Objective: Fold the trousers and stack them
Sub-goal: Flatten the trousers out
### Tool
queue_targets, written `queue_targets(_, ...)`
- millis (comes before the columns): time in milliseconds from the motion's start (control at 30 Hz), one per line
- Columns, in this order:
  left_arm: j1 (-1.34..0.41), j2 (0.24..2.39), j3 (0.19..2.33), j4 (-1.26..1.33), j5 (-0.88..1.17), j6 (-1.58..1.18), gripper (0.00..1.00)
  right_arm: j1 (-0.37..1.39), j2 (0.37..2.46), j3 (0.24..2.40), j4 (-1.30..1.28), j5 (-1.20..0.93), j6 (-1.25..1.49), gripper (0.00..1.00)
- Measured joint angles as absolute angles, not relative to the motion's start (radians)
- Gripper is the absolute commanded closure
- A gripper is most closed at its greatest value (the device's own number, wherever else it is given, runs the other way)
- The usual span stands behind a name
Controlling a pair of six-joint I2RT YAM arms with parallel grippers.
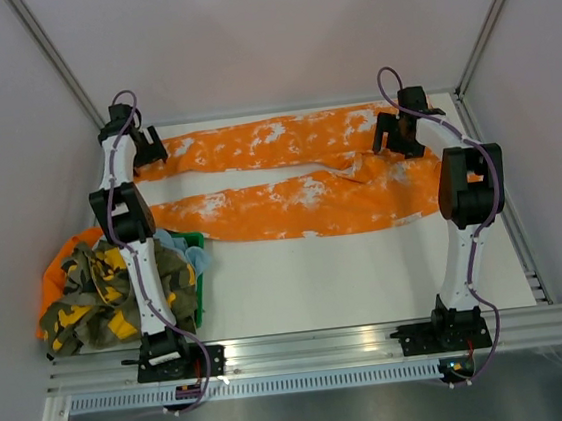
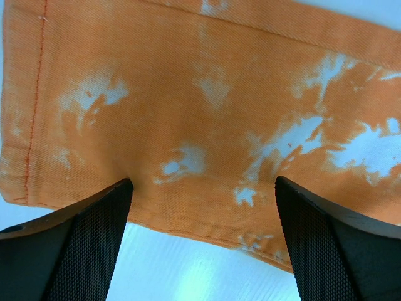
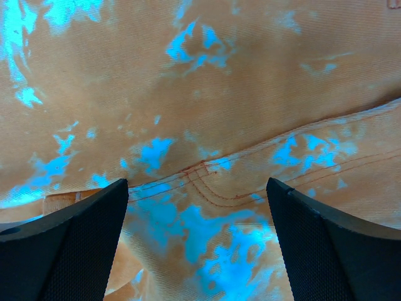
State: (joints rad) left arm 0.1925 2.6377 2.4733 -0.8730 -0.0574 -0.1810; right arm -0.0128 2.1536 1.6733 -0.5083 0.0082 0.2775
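Two long twill trousers [image 1: 287,175] legs, orange, white-splotched, flat.

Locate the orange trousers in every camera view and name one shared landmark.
Top external: trousers spread flat on the far half of the table, legs pointing left.
Left wrist: a leg's stitched hem end fills the frame.
Right wrist: cloth with a curved seam fills the frame.
Shared landmark: pale splotches on the orange fabric, blue-tinted in the right wrist.
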Motion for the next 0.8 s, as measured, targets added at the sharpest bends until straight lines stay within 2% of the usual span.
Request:
queue_targets(333, 0.220, 2.648, 2.496, -0.849, 0.007, -0.255, 0.00, -0.010, 2.154, 1.673, -0.484, 0.023, 0.302, 0.02)
queue_targets(567, 0.261, 2.658, 2.496, -0.737, 0.112, -0.333, 0.02, -0.010, 2.154, 1.665, -0.447, 0.052, 0.329, 0.02)
queue_targets(800, 0.262, 2.633, 2.437, -0.675, 0.117, -0.337, 0.02, -0.015, 2.190, 1.696, -0.410, 0.112, 0.339, 0.02)
